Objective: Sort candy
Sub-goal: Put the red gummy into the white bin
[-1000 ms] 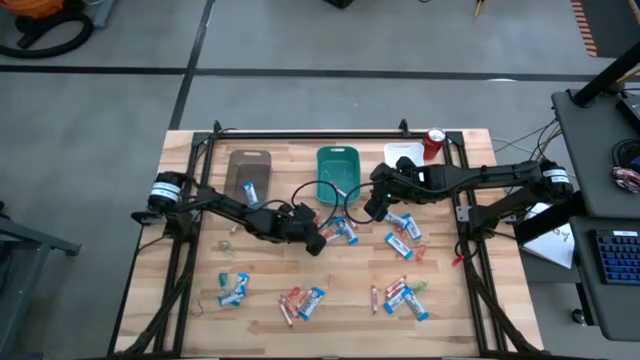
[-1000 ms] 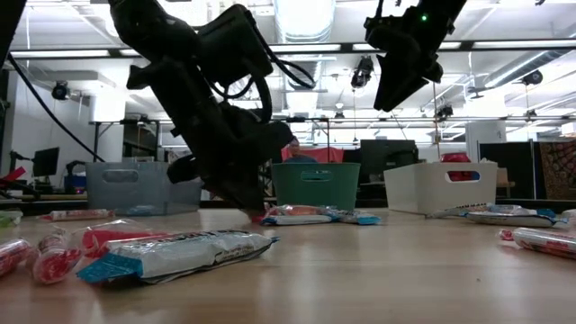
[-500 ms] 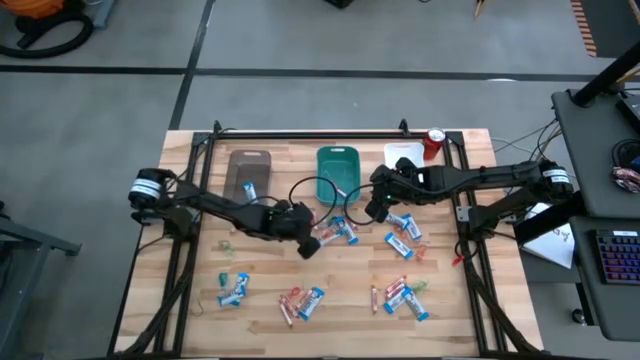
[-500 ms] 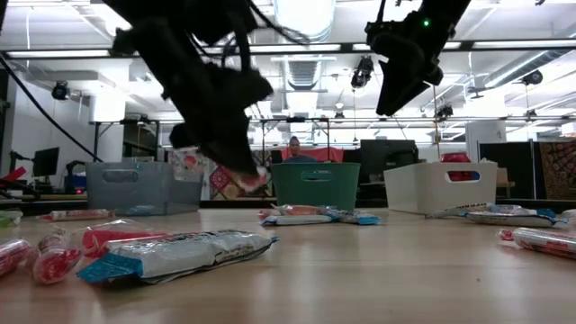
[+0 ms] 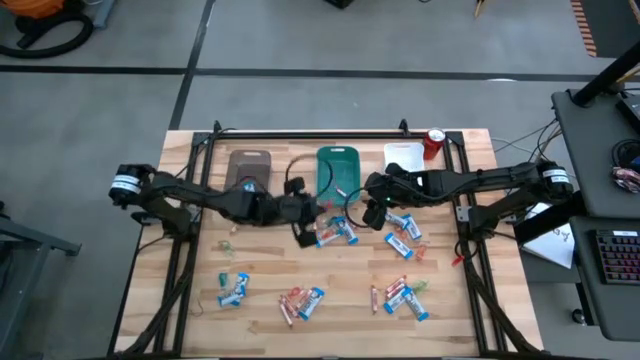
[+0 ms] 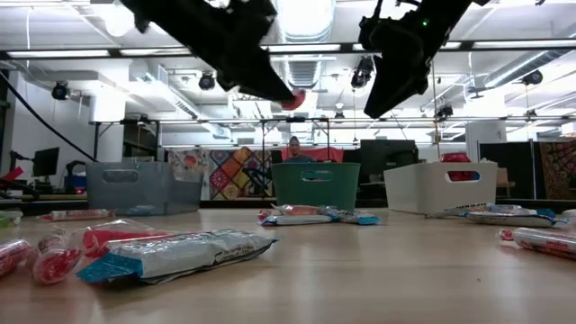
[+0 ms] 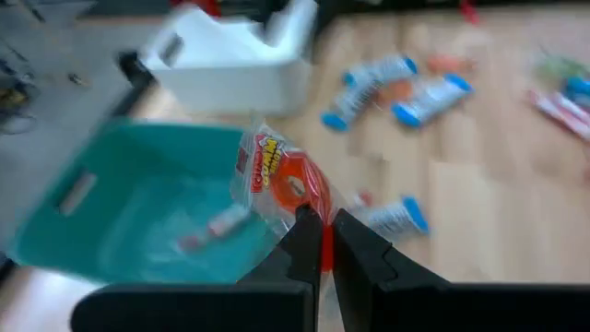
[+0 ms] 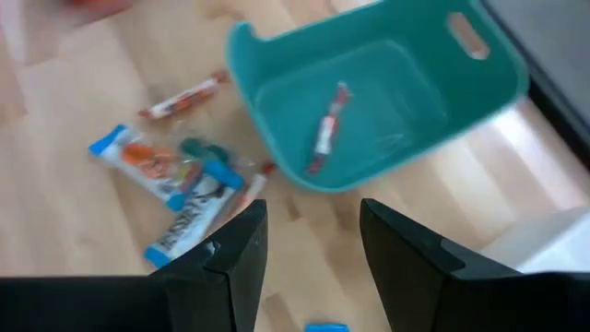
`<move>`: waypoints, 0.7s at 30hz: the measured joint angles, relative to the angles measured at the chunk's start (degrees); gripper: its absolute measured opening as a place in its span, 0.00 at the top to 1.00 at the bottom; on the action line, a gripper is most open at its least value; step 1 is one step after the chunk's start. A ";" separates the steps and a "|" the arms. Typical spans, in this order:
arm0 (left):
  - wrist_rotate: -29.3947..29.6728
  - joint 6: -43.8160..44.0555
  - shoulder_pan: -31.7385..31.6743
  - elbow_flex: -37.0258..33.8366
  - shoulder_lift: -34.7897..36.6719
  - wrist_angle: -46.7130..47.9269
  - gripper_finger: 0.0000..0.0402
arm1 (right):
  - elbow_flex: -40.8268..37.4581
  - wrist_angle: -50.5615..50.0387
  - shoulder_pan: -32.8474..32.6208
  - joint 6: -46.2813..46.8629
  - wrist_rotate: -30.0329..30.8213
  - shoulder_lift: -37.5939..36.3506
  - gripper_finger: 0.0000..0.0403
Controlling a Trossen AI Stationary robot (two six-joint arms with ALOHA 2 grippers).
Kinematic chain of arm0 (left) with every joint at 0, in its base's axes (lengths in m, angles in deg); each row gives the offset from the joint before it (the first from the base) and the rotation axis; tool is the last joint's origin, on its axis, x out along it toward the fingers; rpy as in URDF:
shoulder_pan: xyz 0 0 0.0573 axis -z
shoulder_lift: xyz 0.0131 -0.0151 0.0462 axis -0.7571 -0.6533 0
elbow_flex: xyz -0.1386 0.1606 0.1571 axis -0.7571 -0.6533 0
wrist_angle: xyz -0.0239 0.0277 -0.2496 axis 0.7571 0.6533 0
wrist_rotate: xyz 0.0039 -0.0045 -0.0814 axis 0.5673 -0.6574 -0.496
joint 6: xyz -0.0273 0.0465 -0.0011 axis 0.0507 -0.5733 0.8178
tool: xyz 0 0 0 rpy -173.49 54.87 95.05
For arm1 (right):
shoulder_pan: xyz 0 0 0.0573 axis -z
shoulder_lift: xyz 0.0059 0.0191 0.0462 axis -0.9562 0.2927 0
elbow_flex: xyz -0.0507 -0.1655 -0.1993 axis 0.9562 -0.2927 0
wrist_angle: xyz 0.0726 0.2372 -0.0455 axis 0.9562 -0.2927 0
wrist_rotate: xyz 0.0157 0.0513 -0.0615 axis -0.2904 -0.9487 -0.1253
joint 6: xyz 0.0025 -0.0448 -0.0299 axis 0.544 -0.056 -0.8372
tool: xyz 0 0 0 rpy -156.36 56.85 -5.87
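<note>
Wrapped candy lies scattered over the wooden table: blue-and-white bars (image 5: 340, 232) (image 6: 175, 252) and red sticks (image 5: 290, 302). My left gripper (image 5: 312, 212) (image 7: 324, 242) is raised near the teal tray's (image 5: 338, 170) near edge, shut on a red-orange candy (image 7: 288, 180) (image 6: 292, 99). My right gripper (image 5: 368, 207) (image 8: 309, 244) hovers open, high above the table to the right of the teal tray, touching nothing. A red stick (image 8: 327, 124) lies inside the teal tray (image 8: 387, 101). My left gripper pinches the red-orange candy by the wrapper's lower edge (image 7: 309, 214) between its two fingertips. The candy is lifted clear of the table and stands out beyond the fingers, above the teal tray's (image 7: 138, 217) near rim.
A brown tray (image 5: 248, 170) holding a blue-and-white bar, a white tray (image 5: 402, 155) and a red can (image 5: 434, 143) stand along the far edge. More candy lies in clusters at the near left (image 5: 232, 290), near right (image 5: 400, 297) and right (image 5: 403, 228).
My left gripper has risen from the table with the red-orange candy pinched in it and moved toward the far edge, to the teal tray. The candy is now lifted clear.
</note>
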 joint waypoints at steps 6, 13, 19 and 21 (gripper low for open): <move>-3.33 -4.12 -8.20 3.16 -2.48 -0.40 1.00 | -0.02 -0.38 0.00 0.03 -1.25 0.00 0.59; -9.25 -6.85 -15.57 4.89 -5.39 -0.70 1.00 | -0.57 -3.57 0.00 -2.47 -1.07 0.00 0.59; -9.52 -9.64 -17.43 4.89 -5.46 -0.11 1.00 | -0.98 -5.21 0.27 -4.24 -1.06 -0.06 0.59; -9.52 -11.25 -17.61 4.89 -5.27 -0.11 1.00 | -0.98 -5.23 0.57 -4.78 -1.06 -0.44 0.59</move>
